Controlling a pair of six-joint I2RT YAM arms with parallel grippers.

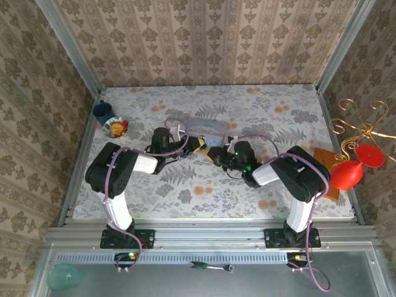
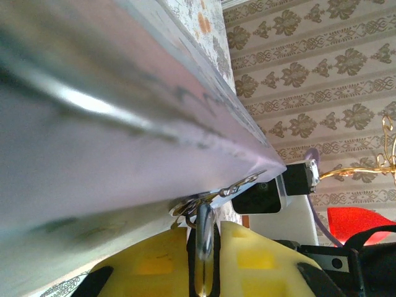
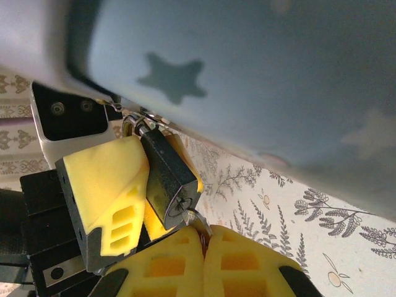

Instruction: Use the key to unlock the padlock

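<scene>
The small black padlock (image 3: 166, 176) hangs just under the edge of a clear bluish box (image 3: 247, 74), clamped between the yellow fingers (image 3: 105, 185) of my left gripper (image 2: 204, 232), which is shut on it. In the left wrist view the padlock (image 2: 205, 247) shows edge-on between the pads, with a thin chain (image 2: 242, 184) above it. My right gripper (image 3: 204, 238) is shut on the silvery key (image 3: 197, 218), whose tip sits in the keyhole on the padlock's bottom face. Seen from above, the left gripper (image 1: 197, 145) and the right gripper (image 1: 220, 156) meet at mid-table beside the box (image 1: 207, 127).
A blue cup (image 1: 103, 111) and a small bowl (image 1: 116, 127) stand at the back left. At the right edge are an orange block (image 1: 323, 156), red pieces (image 1: 346, 175) and a gold wire stand (image 1: 365, 127). A screwdriver (image 1: 210, 266) lies on the front rail.
</scene>
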